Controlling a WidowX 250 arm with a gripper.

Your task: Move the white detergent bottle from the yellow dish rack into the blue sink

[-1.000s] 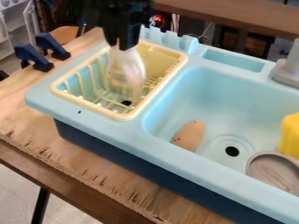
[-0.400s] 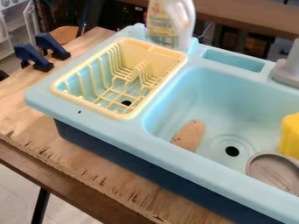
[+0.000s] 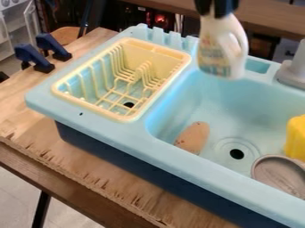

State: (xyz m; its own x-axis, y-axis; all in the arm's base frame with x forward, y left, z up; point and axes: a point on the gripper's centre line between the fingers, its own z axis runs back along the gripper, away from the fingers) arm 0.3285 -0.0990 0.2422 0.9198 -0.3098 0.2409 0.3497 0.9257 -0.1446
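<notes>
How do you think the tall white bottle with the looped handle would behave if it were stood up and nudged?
The bottle looks tall for its width, so a push near its top might tip it. Its smooth, moulded-looking body suggests stiff plastic, probably a little slippery.

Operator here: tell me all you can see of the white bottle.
The white, plastic-looking bottle hangs upright from the black two-finger gripper, which grips its top. It has a looped side handle, with an opening between loop and body, and a coloured label, too blurred to make out, on its lower front. It is held above the light-blue sink's far edge.
</notes>
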